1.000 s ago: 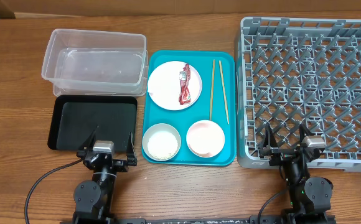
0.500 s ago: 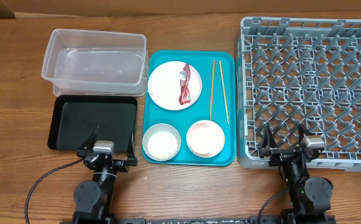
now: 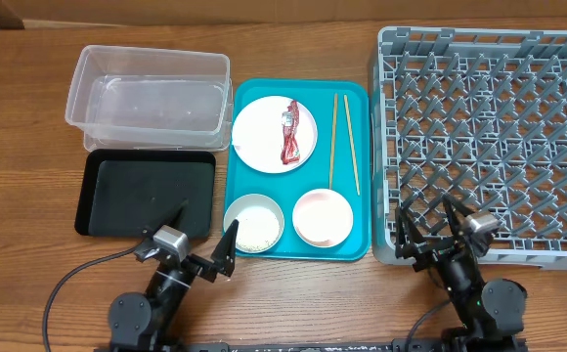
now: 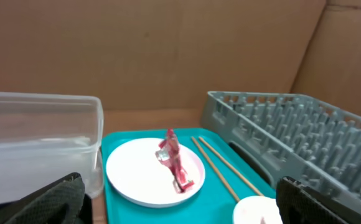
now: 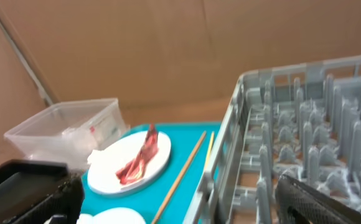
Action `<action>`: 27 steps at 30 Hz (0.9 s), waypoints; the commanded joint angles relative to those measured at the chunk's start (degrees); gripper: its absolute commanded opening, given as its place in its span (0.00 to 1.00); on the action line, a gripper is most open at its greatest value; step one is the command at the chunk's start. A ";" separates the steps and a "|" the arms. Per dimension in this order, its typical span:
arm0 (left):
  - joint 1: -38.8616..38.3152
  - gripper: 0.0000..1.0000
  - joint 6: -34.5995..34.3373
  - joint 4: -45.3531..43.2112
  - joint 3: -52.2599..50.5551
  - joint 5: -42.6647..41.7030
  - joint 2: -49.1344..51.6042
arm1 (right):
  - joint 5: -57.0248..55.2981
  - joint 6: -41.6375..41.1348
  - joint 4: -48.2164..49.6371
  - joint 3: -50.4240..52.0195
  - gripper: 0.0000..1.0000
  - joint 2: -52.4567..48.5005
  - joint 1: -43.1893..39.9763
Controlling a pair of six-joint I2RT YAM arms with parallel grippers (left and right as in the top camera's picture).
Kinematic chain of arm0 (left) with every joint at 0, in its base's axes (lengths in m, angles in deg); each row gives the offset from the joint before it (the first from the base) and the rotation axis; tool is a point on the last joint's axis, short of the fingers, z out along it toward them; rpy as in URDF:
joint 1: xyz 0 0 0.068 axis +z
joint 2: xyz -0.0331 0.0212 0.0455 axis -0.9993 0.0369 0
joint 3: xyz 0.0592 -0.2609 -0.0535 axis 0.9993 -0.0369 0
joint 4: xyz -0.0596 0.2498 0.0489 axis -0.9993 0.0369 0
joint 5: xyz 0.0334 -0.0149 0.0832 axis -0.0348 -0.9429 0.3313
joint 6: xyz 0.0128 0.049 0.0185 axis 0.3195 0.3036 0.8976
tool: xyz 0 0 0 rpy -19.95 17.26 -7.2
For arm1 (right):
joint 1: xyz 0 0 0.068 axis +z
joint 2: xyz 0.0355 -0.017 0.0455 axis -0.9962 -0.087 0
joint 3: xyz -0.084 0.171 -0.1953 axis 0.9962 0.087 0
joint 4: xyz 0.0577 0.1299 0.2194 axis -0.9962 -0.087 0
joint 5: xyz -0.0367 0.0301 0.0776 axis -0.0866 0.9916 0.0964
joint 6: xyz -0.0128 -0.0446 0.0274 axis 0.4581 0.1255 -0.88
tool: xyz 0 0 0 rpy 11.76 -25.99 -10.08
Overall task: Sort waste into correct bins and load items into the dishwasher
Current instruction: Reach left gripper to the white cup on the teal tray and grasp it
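A round white plate (image 3: 264,137) on the teal serving tray (image 3: 362,98) carries the red snack wrapper (image 3: 290,132). Two chopsticks (image 3: 333,142) lie beside it. A white bowl with rice grains (image 3: 254,223) and a pale pink bowl (image 3: 323,217) sit at the tray's front. My left gripper (image 3: 208,217) is open and empty, between the black tray (image 3: 145,193) and the white bowl. My right gripper (image 3: 428,208) is open and empty over the grey rack's (image 3: 494,137) front-left corner. The left wrist view shows the plate (image 4: 137,180) and wrapper (image 4: 175,165). The tissue wad and cup are out of view.
The clear tub (image 3: 149,100) stands at the back left, behind the black tray. The rack fills the right side. The right wrist view shows the rack wall (image 5: 230,143) close on the right, and a chopstick (image 5: 180,171) on the teal tray.
My left gripper has swung right, from over the black tray toward the white bowl. My right gripper has swung slightly left along the rack's front edge. Both stay open.
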 commanded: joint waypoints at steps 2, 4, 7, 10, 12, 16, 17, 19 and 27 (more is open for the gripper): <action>0.09 1.00 -0.11 7.65 12.96 -0.20 3.21 | 0.33 -0.81 -8.63 -13.46 1.00 -1.88 -0.17; 0.09 1.00 0.33 12.68 18.58 -0.20 6.82 | 0.02 -0.81 -14.67 -19.82 1.00 -4.92 -0.17; 0.07 1.00 0.31 23.80 30.08 -0.59 16.44 | -0.22 -0.57 -24.94 -31.01 1.00 -12.39 -0.17; 0.07 1.00 0.33 36.68 43.47 -3.30 28.98 | -0.17 -0.57 -35.98 -43.63 1.00 -22.64 -0.17; 0.07 1.00 0.35 44.19 51.23 -4.42 36.15 | -0.17 0.04 -42.66 -51.41 1.00 -29.59 -0.17; 0.07 1.00 0.28 56.17 65.53 -9.18 49.42 | 0.31 1.11 -52.78 -64.98 1.00 -41.48 -0.17; 0.07 1.00 -0.85 57.59 67.69 -11.21 51.80 | 1.60 1.11 -54.23 -67.30 1.00 -43.69 -0.17; 0.07 1.00 -1.66 59.08 70.05 -17.14 55.52 | 4.20 1.11 -57.44 -70.71 1.00 -47.36 -0.17; -13.68 0.89 -1.14 64.70 69.79 -7.37 69.18 | 1.95 -7.21 -57.99 -72.04 1.00 -53.83 -0.20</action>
